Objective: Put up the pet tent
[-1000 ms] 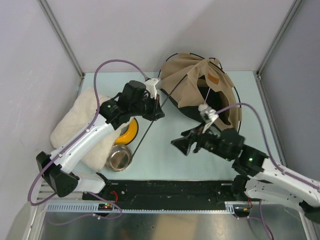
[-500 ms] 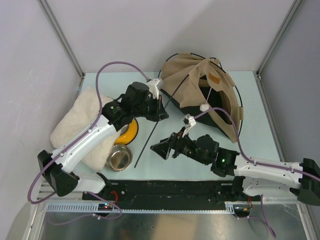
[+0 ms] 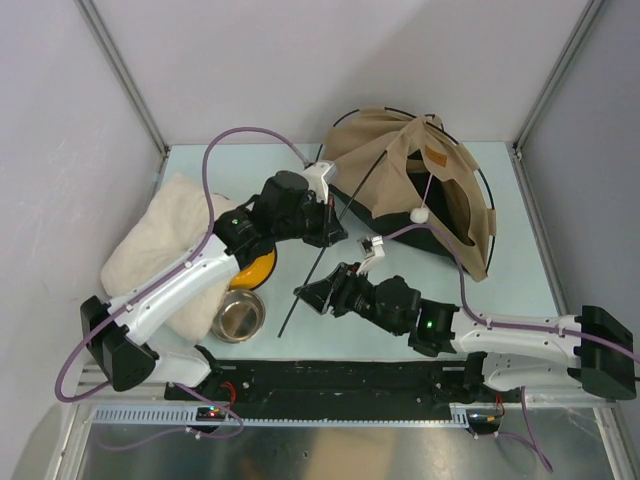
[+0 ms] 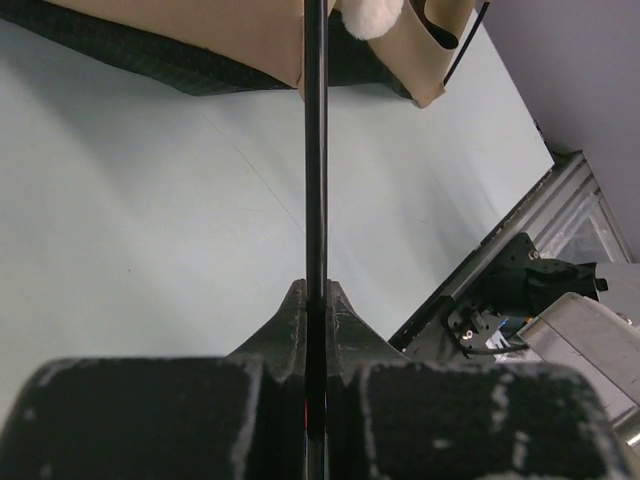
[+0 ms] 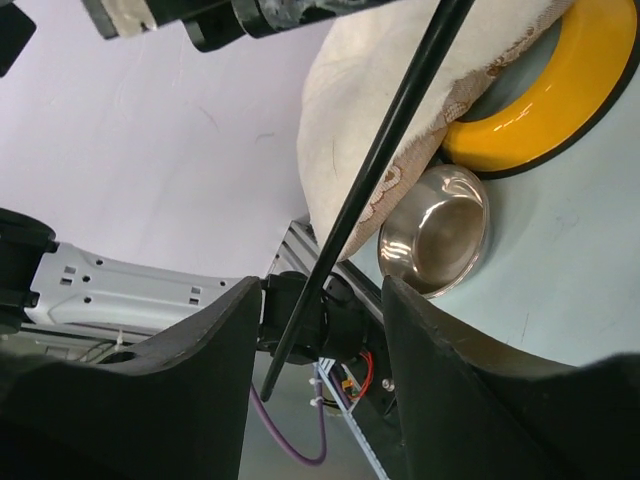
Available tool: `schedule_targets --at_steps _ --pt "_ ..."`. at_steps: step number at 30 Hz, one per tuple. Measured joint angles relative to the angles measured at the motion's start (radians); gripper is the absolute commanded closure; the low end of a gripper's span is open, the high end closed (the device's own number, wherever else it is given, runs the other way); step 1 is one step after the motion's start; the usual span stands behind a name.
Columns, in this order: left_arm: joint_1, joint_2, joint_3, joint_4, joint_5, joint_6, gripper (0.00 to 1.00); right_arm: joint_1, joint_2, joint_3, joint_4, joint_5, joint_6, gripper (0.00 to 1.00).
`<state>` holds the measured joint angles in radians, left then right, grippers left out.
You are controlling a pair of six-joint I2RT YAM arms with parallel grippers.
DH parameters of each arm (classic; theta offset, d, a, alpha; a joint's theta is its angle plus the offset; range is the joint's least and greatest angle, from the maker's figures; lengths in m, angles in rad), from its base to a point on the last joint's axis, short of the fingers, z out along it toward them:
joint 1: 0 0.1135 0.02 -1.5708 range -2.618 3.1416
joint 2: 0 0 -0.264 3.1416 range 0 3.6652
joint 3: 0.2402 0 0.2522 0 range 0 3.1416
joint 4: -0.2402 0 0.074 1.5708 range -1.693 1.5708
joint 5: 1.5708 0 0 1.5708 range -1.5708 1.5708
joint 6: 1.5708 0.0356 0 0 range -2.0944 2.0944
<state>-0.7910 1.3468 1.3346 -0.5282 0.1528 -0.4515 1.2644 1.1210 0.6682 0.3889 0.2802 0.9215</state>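
The tan pet tent (image 3: 400, 165) lies half collapsed at the back right, with its brown label (image 3: 431, 156) and white pom-pom (image 3: 419, 214). One thin black pole (image 3: 289, 320) slants from the tent down toward the front. My left gripper (image 3: 326, 228) is shut on this pole (image 4: 316, 150) just below the tent fabric (image 4: 180, 25). My right gripper (image 3: 308, 293) is open around the pole's lower part. In the right wrist view the pole (image 5: 370, 170) runs between the spread fingers (image 5: 200, 370) without touching them, and its free end shows low in that view.
A cream fluffy pillow (image 3: 150, 250) lies at the left. It partly covers a yellow bowl holder (image 3: 256, 268), with a steel bowl (image 3: 238, 315) in front of it. The black rail (image 3: 340, 380) runs along the near edge. Walls close in the left and right sides.
My right arm has swung left, from beside the tent to the pole's lower part. My left gripper has moved slightly right with the pole, and the tent fabric has lifted and shifted right.
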Motion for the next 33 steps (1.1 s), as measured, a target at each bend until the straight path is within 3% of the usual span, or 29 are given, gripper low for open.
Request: schedule_targets --at_steps 7,15,21,24,28,30,33 --pt "-0.008 0.003 -0.014 0.028 -0.029 0.006 1.00 0.007 0.037 0.000 0.014 0.018 0.048 0.66" --pt "-0.010 0.003 -0.029 0.041 -0.038 0.018 1.00 0.029 0.069 0.000 0.025 0.019 0.072 0.66" --pt "-0.010 0.003 -0.041 0.049 -0.041 0.035 1.00 0.032 0.095 0.000 0.051 0.020 0.077 0.96" --pt "-0.010 0.002 -0.044 0.053 -0.042 0.039 1.00 0.032 0.099 0.000 0.042 0.028 0.085 1.00" --pt "-0.010 0.001 -0.044 0.055 -0.045 0.042 0.83 0.032 0.098 0.000 0.032 0.034 0.088 1.00" --pt "-0.010 0.001 -0.044 0.056 -0.050 0.043 0.62 0.032 0.093 0.000 0.024 0.034 0.078 1.00" --pt "-0.010 0.001 -0.044 0.060 -0.068 0.058 0.43 0.037 0.061 0.000 0.005 0.034 0.060 1.00"
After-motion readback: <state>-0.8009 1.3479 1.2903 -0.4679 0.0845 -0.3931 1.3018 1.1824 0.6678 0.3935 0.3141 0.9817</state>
